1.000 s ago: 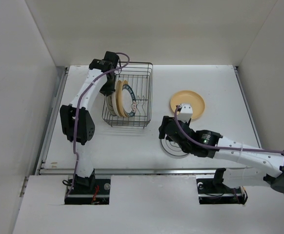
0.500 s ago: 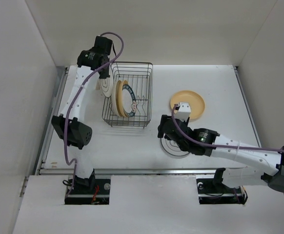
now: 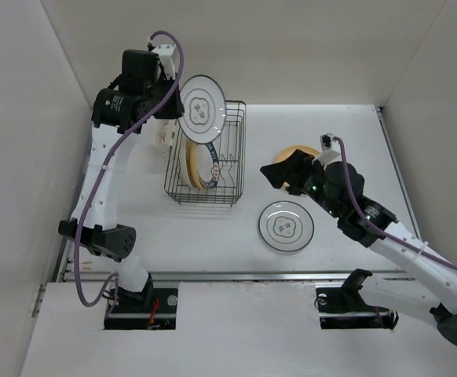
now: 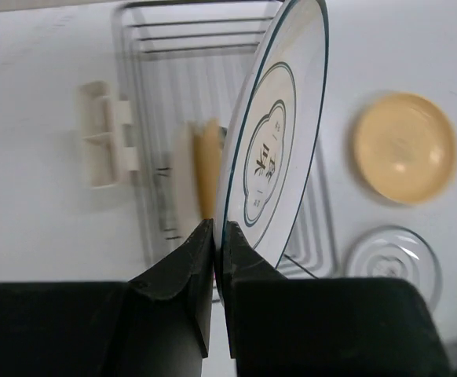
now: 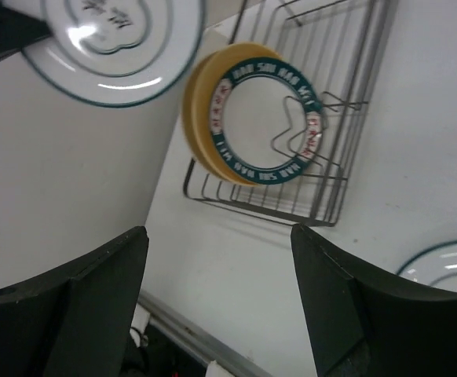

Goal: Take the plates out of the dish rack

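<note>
My left gripper (image 3: 172,106) is shut on the rim of a white plate with a dark ring and centre mark (image 3: 202,108), held in the air above the dish rack (image 3: 230,126). The left wrist view shows the plate (image 4: 279,133) edge-on between the fingers (image 4: 183,267). In the rack stand a tan-yellow plate (image 3: 191,157) and a white plate with a blue-green rim (image 3: 210,166), also in the right wrist view (image 5: 266,122). My right gripper (image 3: 274,171) is open and empty, raised above the table. A white plate (image 3: 286,226) and a tan plate (image 3: 301,151) lie flat on the table.
A small white plastic holder (image 3: 164,135) lies left of the rack, also in the left wrist view (image 4: 103,133). White walls close in the left, back and right. A metal rail (image 3: 236,275) runs along the table's near edge.
My left arm has lifted the white plate up out of the rack. My right gripper has risen up from over the white plate on the table.
</note>
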Controlling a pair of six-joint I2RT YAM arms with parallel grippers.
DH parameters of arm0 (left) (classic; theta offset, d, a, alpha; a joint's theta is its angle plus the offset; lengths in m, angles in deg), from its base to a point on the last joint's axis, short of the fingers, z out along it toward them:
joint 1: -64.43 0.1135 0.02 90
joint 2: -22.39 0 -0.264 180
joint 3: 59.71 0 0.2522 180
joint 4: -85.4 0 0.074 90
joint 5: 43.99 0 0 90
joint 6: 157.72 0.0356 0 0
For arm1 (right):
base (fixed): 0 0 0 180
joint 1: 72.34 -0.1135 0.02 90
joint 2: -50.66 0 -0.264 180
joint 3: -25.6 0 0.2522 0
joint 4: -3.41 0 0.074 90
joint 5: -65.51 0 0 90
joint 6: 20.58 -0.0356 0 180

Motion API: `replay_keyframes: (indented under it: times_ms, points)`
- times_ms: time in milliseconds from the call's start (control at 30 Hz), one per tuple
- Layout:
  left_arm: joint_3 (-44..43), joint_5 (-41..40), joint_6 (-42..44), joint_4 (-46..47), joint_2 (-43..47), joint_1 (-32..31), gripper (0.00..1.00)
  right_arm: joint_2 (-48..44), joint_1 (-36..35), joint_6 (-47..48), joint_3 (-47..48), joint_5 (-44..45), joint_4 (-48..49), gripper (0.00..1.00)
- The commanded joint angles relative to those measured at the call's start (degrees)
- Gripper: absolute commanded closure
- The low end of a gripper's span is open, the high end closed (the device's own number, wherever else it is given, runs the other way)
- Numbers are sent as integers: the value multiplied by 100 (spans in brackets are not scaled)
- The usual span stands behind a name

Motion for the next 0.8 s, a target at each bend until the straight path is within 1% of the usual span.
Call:
replay_keyframes:
  times_ms: [0,33,133,233,267,300,433,533,700,767]
  points:
    - [-198,2383,-213,-72,12,-24,100,143,184,435,78,-1406,949,20]
    - [-198,3101,-83,-186,-154,-24,100,144,237,436,147,-1468,949,20]
    - [134,4053,164,-564,-339,-24,100,267,421,436,148,-1592,949,20]
    - [275,4451,472,-881,-463,-24,100,380,475,384,148,-1399,756,20]
    - [355,4696,533,-882,-463,-24,100,381,527,383,148,-1303,686,20]
    - [355,4803,586,-951,-463,-24,100,381,579,331,78,-1163,624,20]
    - [478,5269,727,-1066,-463,-24,100,433,633,331,-133,-1056,623,20]
    - [610,5656,876,-1224,-463,-24,100,495,694,270,-133,-916,492,20]
    - [741,5709,1052,-1356,-349,-24,100,548,800,216,-247,-730,369,20]
    - [812,5762,1052,-1356,-349,-24,100,548,861,216,-308,-1062,648,30]
